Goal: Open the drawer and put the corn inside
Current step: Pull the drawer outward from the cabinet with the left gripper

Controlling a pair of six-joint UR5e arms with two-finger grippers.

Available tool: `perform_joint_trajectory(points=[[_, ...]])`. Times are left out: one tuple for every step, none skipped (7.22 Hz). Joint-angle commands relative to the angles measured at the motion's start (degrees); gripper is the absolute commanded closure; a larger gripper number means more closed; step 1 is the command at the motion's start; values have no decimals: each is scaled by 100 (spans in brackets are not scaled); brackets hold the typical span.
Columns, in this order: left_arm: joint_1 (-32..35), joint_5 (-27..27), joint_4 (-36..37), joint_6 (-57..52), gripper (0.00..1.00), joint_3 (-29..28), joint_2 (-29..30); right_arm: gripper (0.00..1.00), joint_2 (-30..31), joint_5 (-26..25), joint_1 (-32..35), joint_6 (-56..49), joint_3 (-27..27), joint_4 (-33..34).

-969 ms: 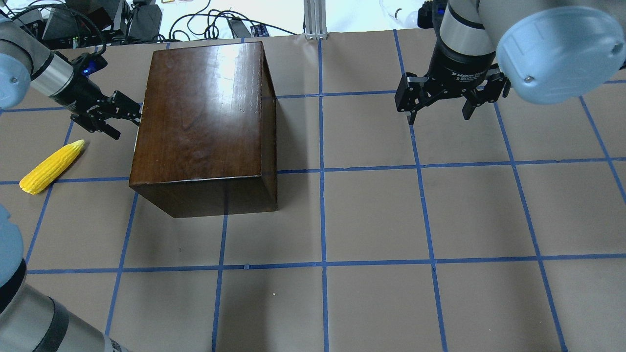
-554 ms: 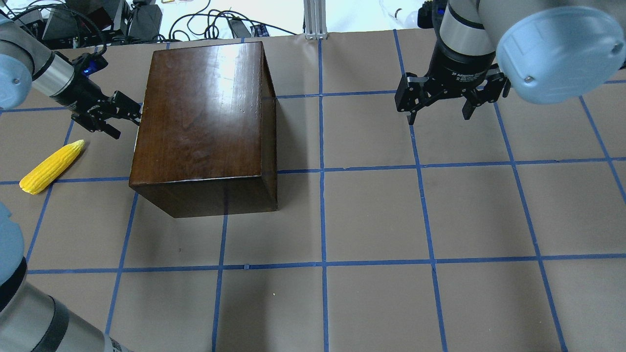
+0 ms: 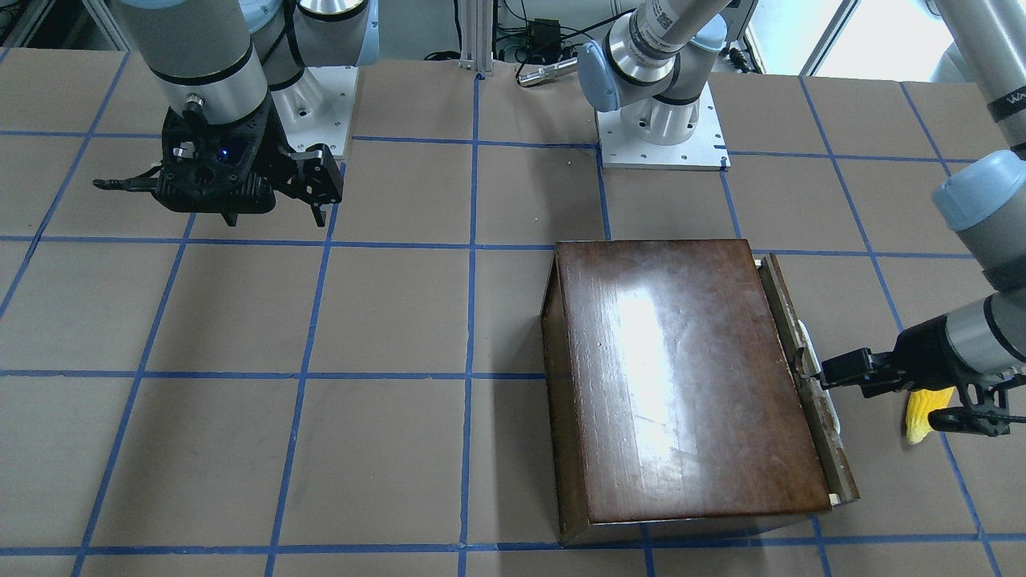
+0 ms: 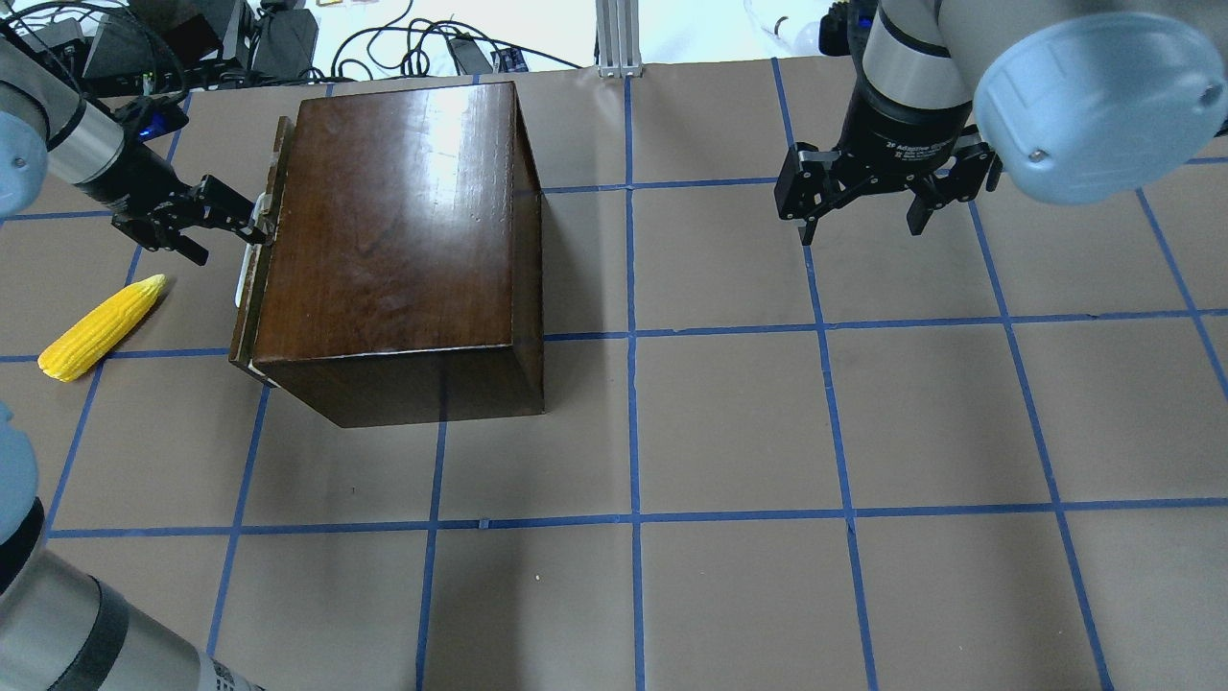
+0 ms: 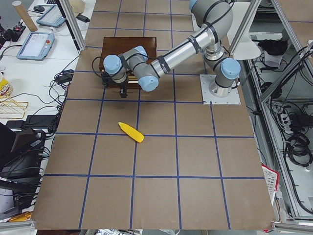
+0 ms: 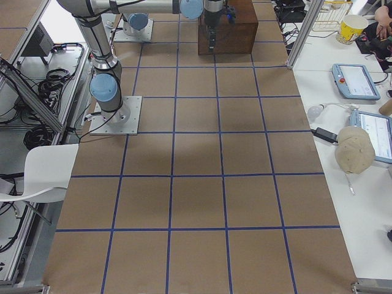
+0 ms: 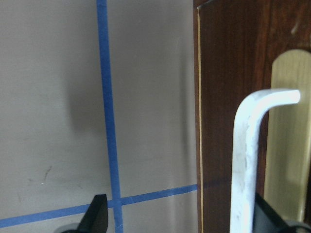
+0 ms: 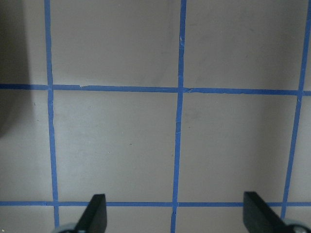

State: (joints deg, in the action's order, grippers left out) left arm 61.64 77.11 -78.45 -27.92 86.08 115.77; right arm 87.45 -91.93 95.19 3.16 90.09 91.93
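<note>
Item: drawer (image 4: 279, 168), dark-brown front panel, standing a little way out from the 9 o'clock face of the glossy dark-brown box (image 4: 393, 230) in the overhead view; only a narrow strip of it shows past the box top, and its inside is not visible. Fittings: a white bar handle (image 7: 245, 160) over a brass plate (image 7: 286, 145), both on the front panel. Item: left gripper (image 4: 228, 230), pointing steeply down, at the drawer front, roughly midway along it. Its jaws are spread wide, the handle standing between them close against one finger (image 7: 265, 216); whether that finger touches the bar cannot be told. Nothing is clamped. Item: corn (image 4: 101, 326), bright yellow, lying flat on the table at about 8 o'clock from the box, apart from the drawer and from the left gripper, tapered tip pointing toward 2 o'clock. Item: right gripper (image 4: 861, 230), at about 3 o'clock from the box and well apart from it, pointing down above bare table, jaws wide apart and holding nothing. Surface: brown table covering marked in squares by blue tape lines (image 4: 633, 422).
</note>
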Motion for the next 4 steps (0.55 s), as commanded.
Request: perform_joint_trajectory(points=[[-214,15,-3,-3,0,-3,-2,0,0,0,0,0,0,0],[-223,24,5,-3,0,-3,-2,0,0,0,0,0,0,0],[-223,146,6,-3,0,-3,-2,0,0,0,0,0,0,0],[-232,251,6,-12,0,-3,-2,0,0,0,0,0,0,0]])
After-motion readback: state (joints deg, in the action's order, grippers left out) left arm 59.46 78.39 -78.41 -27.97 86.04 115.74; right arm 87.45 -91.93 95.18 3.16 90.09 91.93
